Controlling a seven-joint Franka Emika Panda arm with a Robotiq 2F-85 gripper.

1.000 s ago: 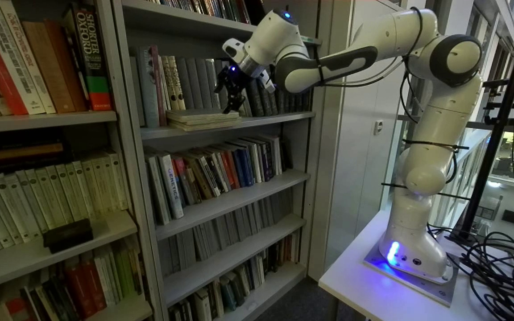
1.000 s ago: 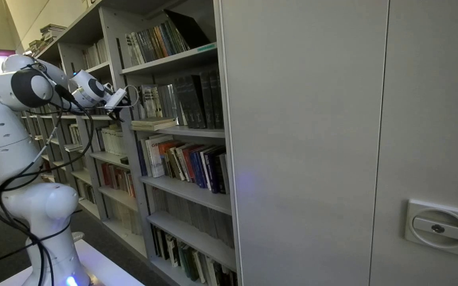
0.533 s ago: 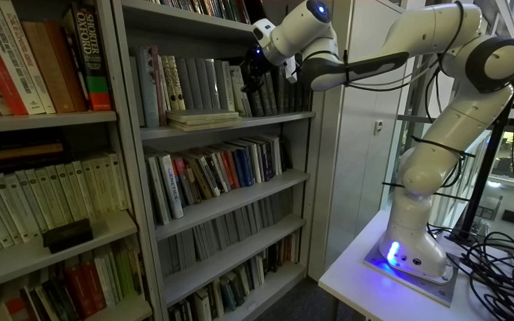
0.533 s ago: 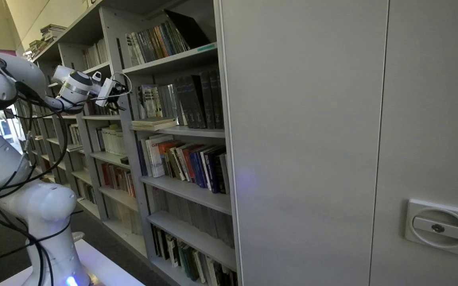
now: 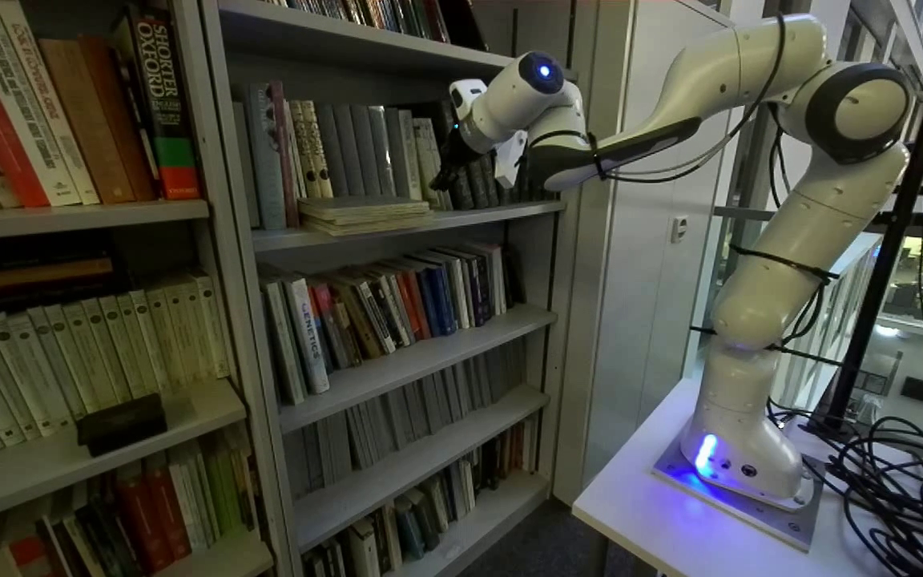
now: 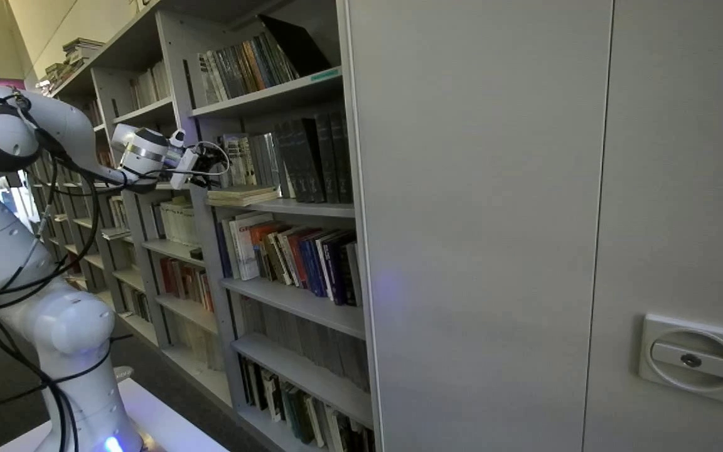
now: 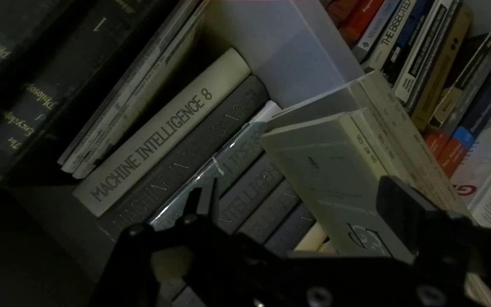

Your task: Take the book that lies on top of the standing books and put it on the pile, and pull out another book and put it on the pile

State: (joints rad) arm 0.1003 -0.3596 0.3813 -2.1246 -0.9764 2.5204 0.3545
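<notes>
The place looks like an office or a lab with its own library, because tall grey bookshelves (image 5: 469, 338) hold rows of books (image 5: 437, 296), such as an Oxford volume (image 5: 163, 112) and a Genetics book (image 5: 308, 332), and a robot arm (image 5: 798, 240) stands on a white table (image 5: 630, 481).

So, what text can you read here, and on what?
"SHORTER OXFORD": thick black spine
"GENETICS": white spine
"MACHINE INTELLIGENCE 8": pale spine
"MACHINE INTELLIGENCE": dark grey spine
"THE BISECTED": cream spine
"The Encyclop", "Philosoph", "1": black volume
The rest, also on the pile: too small, blurred or hidden.
</notes>
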